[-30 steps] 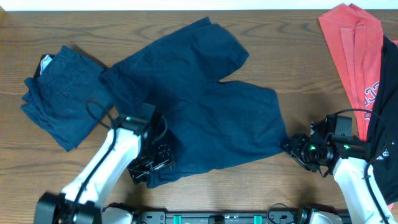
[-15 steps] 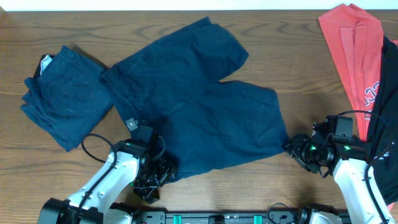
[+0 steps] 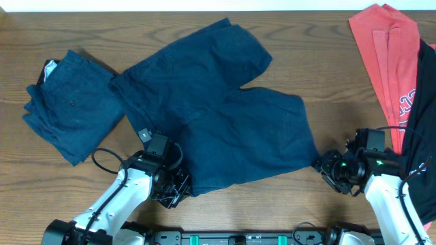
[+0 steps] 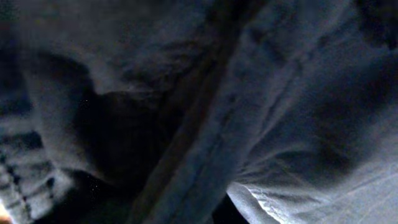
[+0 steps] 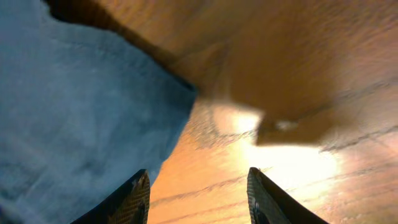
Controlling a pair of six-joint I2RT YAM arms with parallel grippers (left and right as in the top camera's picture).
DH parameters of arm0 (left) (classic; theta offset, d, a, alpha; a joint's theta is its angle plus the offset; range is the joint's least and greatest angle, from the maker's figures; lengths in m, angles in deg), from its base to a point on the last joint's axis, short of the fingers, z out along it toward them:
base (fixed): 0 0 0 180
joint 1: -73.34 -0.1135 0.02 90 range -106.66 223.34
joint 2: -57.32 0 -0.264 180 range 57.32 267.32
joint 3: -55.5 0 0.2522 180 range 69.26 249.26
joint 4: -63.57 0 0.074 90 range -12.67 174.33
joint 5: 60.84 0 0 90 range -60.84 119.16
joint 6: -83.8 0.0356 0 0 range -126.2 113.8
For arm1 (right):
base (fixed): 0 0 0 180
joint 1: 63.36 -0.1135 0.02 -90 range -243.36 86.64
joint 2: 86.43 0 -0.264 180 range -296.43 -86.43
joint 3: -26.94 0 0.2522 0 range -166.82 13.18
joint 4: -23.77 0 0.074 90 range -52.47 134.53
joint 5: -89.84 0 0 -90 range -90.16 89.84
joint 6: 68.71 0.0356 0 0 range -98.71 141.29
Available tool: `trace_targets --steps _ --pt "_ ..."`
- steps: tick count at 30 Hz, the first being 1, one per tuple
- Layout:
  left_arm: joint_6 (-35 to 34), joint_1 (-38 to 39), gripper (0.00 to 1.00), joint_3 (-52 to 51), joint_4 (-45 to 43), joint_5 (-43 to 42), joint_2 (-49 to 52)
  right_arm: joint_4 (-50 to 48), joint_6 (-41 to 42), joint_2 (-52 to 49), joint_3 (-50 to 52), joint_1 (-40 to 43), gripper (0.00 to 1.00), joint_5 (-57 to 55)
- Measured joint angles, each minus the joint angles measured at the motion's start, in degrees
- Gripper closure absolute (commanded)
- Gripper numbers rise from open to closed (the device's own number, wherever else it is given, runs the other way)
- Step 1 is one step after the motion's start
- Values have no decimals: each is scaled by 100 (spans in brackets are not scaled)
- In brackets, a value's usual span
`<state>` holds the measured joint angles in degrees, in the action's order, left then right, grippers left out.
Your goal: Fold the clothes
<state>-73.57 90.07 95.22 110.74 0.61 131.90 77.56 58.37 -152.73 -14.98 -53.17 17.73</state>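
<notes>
Shorts (image 3: 225, 116) lie spread flat mid-table (image 3: 327, 68), legs toward the far and right sides, so this is the pair being worked. A folded pair (image 3: 68, 109) sits right beside them at far left, prob. the done pile. L gripper (image 3: 176, 192) is down on the near-left corner of the shorts, right at the edge, which is where I'd want it for lifting that side over. L wrist cam shows only dark cloth (image 4: 261, 93) w/ a seam filling the frame and no fingers visible, so I cannot tell whether it's pinching or just pressed in; cloth that close suggests contact, maybe a grasp. R gripper (image 3: 325, 165) sits just beside the near-right leg corner, over bare wood. On R wrist cam its fingers (image 5: 138, 198) are about half open w/ nothing but table between them, and the hem corner (image 5: 93, 106) is just ahead and off to one side, not yet in the gap. I read that as lining up on the 2nd corner so both arms can carry the near edge across together. R has to take the hem w/o shoving it into a wrinkle. Red garment (image 3: 385, 47) and black garment (image 3: 428, 102) lie at far right beside the R arm, clear of the shorts; they could snag on a wide swing.
</notes>
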Motion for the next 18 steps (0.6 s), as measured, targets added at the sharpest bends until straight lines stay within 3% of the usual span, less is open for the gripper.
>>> trace_targets --steps 7,14,16,18 --pt "483 -2 94 -17 92 -144 22 -782 337 13 540 -66 49 98" --pt "713 -2 94 -24 216 -155 24 -2256 811 98 929 -413 44 308" --pt "741 -2 94 -22 216 -157 24 -2559 909 98 1016 -483 53 308" --pt "745 -2 94 -24 216 -162 24 -2697 986 92 1078 -538 75 280"
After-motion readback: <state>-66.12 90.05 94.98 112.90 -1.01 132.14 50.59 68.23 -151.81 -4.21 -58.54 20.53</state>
